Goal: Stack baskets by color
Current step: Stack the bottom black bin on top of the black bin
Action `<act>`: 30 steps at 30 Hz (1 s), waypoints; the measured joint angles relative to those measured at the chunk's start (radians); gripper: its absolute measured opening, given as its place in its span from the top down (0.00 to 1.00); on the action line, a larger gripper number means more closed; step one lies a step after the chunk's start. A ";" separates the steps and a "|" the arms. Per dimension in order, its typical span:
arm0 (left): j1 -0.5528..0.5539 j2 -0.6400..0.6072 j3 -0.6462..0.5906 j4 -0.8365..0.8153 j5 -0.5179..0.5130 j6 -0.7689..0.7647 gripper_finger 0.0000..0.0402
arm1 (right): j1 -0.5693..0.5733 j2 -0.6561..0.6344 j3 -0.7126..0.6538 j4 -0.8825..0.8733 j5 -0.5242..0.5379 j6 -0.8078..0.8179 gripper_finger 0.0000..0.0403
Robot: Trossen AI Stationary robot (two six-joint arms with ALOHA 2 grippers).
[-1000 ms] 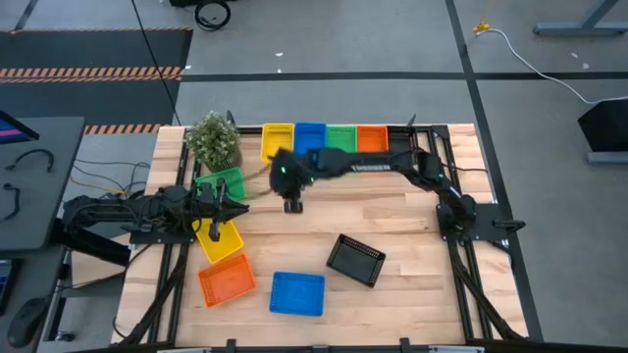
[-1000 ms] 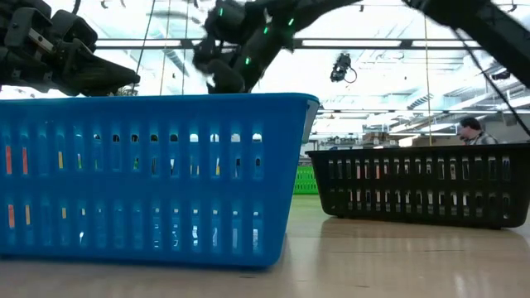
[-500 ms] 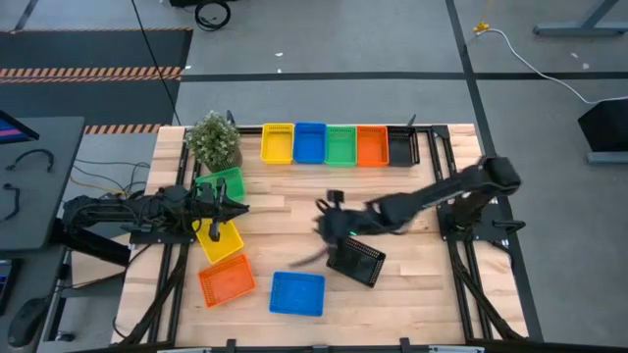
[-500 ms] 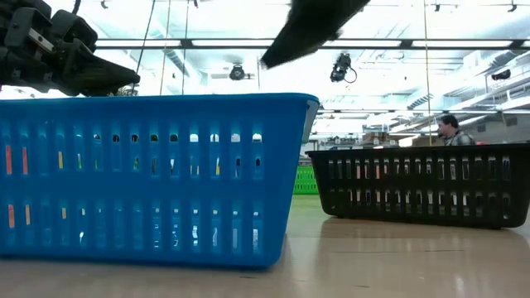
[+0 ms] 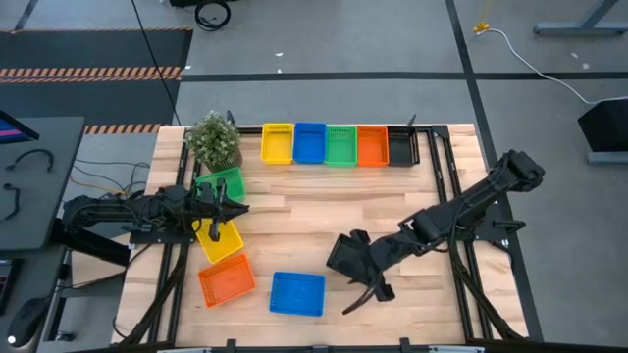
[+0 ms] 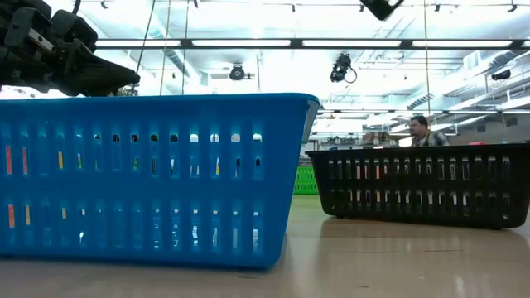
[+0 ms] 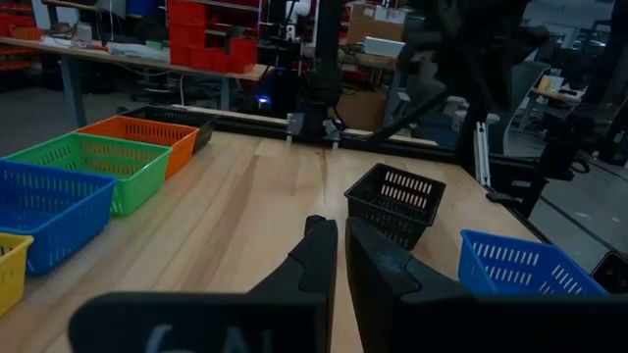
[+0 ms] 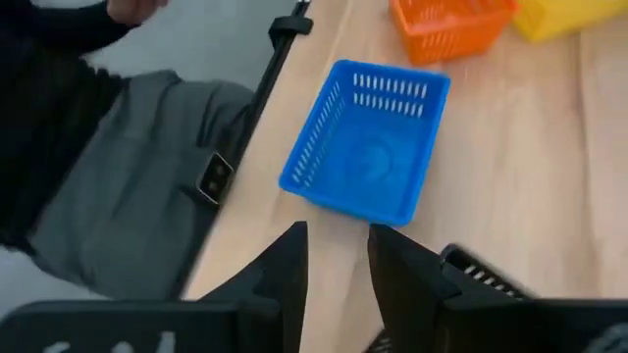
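Five baskets stand in a row at the far edge: yellow (image 5: 278,143), blue (image 5: 310,143), green (image 5: 340,145), orange (image 5: 372,145), black (image 5: 401,146). Loose on the table lie a green basket (image 5: 221,184), a yellow one (image 5: 220,242), an orange one (image 5: 227,282), a blue one (image 5: 297,293) and a black one (image 5: 345,257). My right gripper (image 5: 365,292) hangs open above the table just right of the loose blue basket (image 8: 368,181), past the black basket's near side, holding nothing. My left gripper (image 5: 226,208) waits shut at the left, between the loose green and yellow baskets.
A potted plant (image 5: 214,140) stands at the far left, next to the yellow basket of the row. A person's grey-clad legs (image 8: 128,186) show just beyond the table's near edge. Bare wood (image 5: 334,201) lies in the table's middle.
My right gripper has swung from the row of baskets at the far edge across the table toward the near edge, and now hangs over the near side of the loose black basket. No basket has moved.
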 joint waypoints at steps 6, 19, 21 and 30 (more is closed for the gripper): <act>0.000 0.000 0.000 0.001 0.000 -0.003 0.91 | 0.043 0.005 0.000 -0.199 -0.018 0.017 0.72; 0.000 0.000 0.000 0.004 -0.001 0.003 0.92 | 0.157 0.153 0.000 -0.538 0.074 -0.306 0.72; 0.000 0.000 0.000 0.015 -0.007 0.006 0.91 | 0.162 0.192 0.000 -0.534 0.127 -0.342 0.72; 0.000 0.000 0.000 0.018 -0.012 -0.101 0.91 | 0.161 0.302 0.001 -0.485 0.219 -0.415 0.72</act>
